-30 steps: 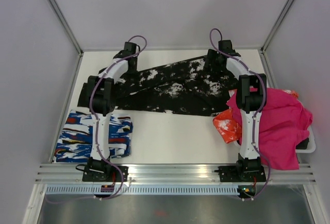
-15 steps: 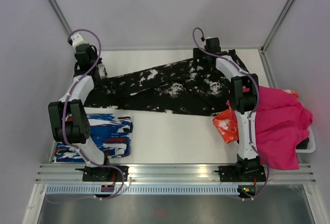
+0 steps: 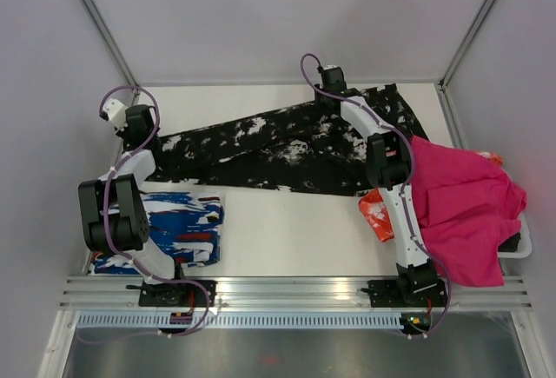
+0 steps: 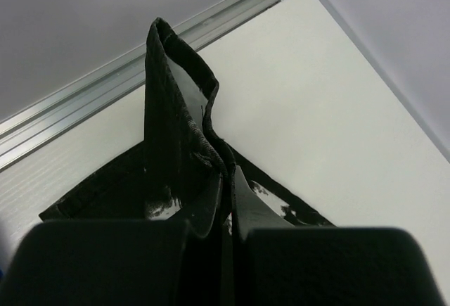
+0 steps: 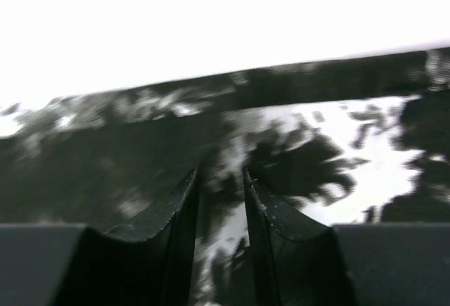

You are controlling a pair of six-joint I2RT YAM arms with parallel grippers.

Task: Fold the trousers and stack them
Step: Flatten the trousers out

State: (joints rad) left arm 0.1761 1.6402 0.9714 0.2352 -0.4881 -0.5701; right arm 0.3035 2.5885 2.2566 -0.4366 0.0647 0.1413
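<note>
trousers (image 3: 287, 148): spread flat beyond the blue-white-red folded garment (image 3: 161, 230) | left gripper (image 4: 226, 172): clamped on a raised leg end | right gripper (image 5: 219, 179): jaws narrowly apart on the print, grip unclear | risk: right catches one layer or none, so the fold skews

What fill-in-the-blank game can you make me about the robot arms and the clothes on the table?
1. The trousers are black with ____ splatters.
2. The left gripper pinches a fold of them, so it is ____, not open.
3. The folded blue-white-red garment lies by the ____ arm's base.
4. The pink cloth is heaped on the ____ side.

Missing words: white, shut, left, right.
</note>
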